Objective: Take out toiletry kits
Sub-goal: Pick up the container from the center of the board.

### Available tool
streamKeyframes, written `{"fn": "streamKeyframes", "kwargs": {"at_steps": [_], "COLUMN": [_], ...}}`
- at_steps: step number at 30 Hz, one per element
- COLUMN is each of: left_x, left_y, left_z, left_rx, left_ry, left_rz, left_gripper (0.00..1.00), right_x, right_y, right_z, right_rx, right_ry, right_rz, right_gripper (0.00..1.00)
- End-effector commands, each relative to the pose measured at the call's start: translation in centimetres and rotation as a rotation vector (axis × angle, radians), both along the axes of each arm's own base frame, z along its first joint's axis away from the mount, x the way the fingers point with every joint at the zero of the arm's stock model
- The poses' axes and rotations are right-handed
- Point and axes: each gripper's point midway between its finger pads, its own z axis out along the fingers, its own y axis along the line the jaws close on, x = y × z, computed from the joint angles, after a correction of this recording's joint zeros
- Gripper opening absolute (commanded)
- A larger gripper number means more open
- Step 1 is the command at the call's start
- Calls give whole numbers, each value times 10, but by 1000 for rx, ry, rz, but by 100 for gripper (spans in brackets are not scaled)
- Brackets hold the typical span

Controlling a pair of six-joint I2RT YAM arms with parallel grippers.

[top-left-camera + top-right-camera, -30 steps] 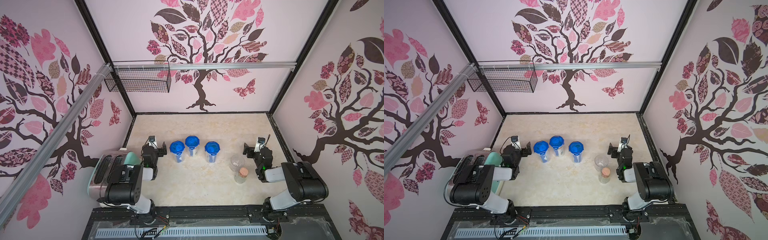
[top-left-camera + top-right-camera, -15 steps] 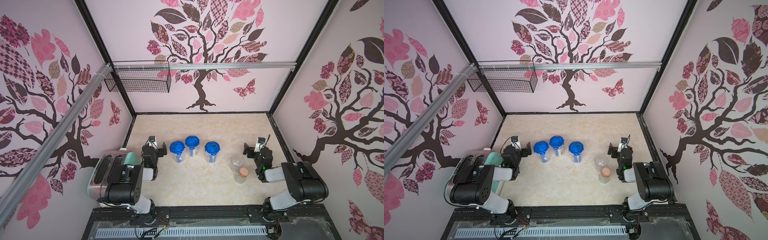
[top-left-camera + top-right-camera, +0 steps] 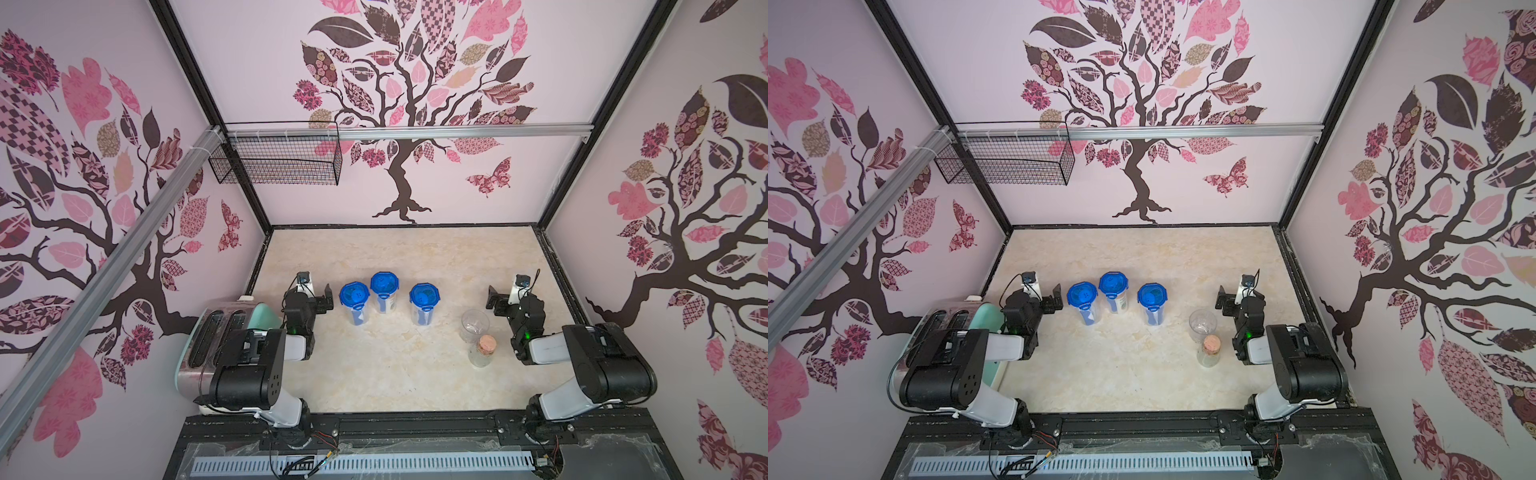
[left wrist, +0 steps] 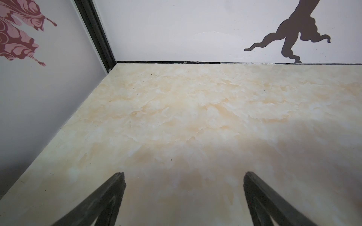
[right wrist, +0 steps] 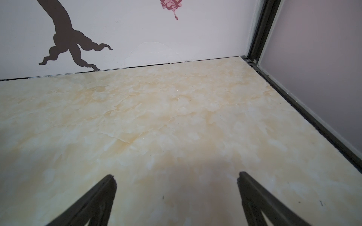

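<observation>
Nothing has moved: left hand [image 4: 183,176] and right hand [image 5: 176,176] stay spread wide and empty, three blue-lidded jars [image 3: 383,286] unopened between them; the task has not begun.

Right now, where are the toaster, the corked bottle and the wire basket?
Toaster [image 3: 220,332]: in a top view, slotted top.
Corked bottle [image 3: 483,344]: in a top view, the cork.
Wire basket [image 3: 282,161]: in a top view, front mesh.

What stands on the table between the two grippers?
Three blue-lidded jars in a row; a clear glass stands off that line, by the right gripper. Seen in both top views.
</observation>
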Motion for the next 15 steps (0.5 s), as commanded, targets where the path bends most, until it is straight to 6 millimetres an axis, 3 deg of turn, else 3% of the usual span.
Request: {"fn": "streamKeyframes", "kwargs": {"at_steps": [1, 11, 15], "left_x": [3, 2, -4], "left_y": [-2, -2, -2], "left_z": [-2, -1, 17], "left_rx": [-30, -21, 73], "left_ry": [13, 5, -4], "left_rz": [-31, -28, 80], "left_gripper": [98, 98, 98], "right_x": [6, 7, 6], "right_y": [0, 0, 1], "right_z": [12, 11, 13], "right_rx": [-11, -1, -3], "right_ry": [-38, -37, -43], "right_rz": [-4, 1, 10], "right_gripper": [99, 99, 99]}}
